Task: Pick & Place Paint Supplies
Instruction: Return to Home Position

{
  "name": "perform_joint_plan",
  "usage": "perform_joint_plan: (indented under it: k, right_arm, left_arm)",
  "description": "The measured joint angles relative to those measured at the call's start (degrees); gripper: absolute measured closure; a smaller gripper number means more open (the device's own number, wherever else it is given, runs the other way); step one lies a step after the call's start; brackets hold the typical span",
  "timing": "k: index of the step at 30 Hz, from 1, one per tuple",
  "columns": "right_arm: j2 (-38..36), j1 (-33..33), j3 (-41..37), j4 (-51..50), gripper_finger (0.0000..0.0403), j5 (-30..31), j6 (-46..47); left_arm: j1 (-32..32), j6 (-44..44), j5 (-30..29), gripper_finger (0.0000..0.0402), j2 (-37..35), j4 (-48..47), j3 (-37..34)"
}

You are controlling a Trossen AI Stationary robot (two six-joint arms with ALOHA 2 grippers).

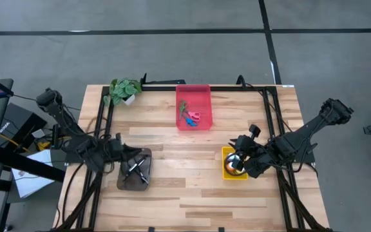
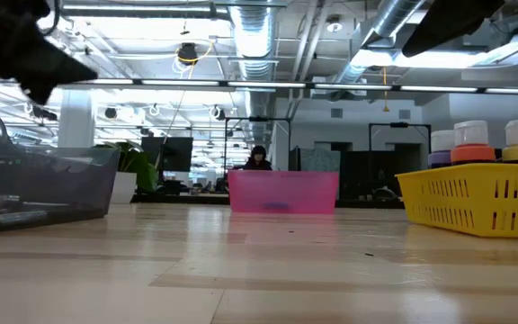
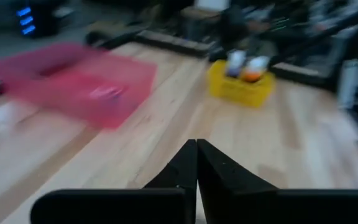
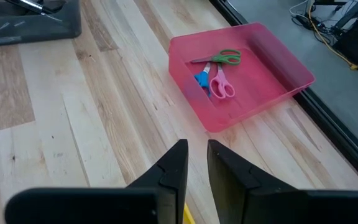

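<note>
Three pairs of scissors lie together in the pink tray (image 1: 193,87), upper centre of the high view: the green scissors (image 4: 219,58) nearest the far wall, the pink scissors (image 4: 221,87) and the blue scissors (image 4: 201,81) just beside each other below them. The paint bottles (image 2: 471,142) stand upright in the yellow tray (image 2: 475,198), right of centre in the high view, their caps showing above the rim at the right edge of the low view. The dark brushes (image 1: 136,169) lie crossed in the grey tray (image 1: 124,180), lower left of the table (image 1: 192,193).

The right gripper (image 4: 196,146) hangs over the yellow tray and hides part of the bottles from above; its fingers stand a narrow gap apart with nothing between them. The left gripper (image 3: 196,144) sits at the upper edge of the grey tray, its fingers pressed together and empty.

Bare wood separates the three trays, which are well apart. A small green plant (image 1: 124,89) stands at the table's upper left corner, near the pink tray but not touching it. In the low view a person (image 2: 259,157) shows far behind the pink tray, in the room beyond
</note>
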Motion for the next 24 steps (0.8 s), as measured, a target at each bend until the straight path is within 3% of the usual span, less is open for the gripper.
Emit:
perform_joint_plan:
  k: [4, 7, 18, 24]
  right_arm:
    - [0.00, -1.44, 0.00, 0.19, 0.0346, 0.02, -0.03]
    - [-0.01, -2.57, 0.00, 0.23, 0.0346, -0.10, -0.15]
    - [0.00, -3.07, 0.00, 0.29, 0.0346, -0.44, -0.11]
    - [-0.02, -3.07, 0.00, 0.27, 0.0346, -0.44, 0.02]
  left_arm:
    - [7.11, 20.17, 14.41, 0.0400, -1.90, 21.78, -4.34]
    - [13.78, 28.45, 26.92, 0.0401, -2.23, 31.85, -6.24]
    - [36.32, 35.11, 59.16, 0.0401, -0.65, 35.51, -7.02]
    - [39.93, 36.42, 65.80, 0.0401, -0.75, 36.43, -8.52]
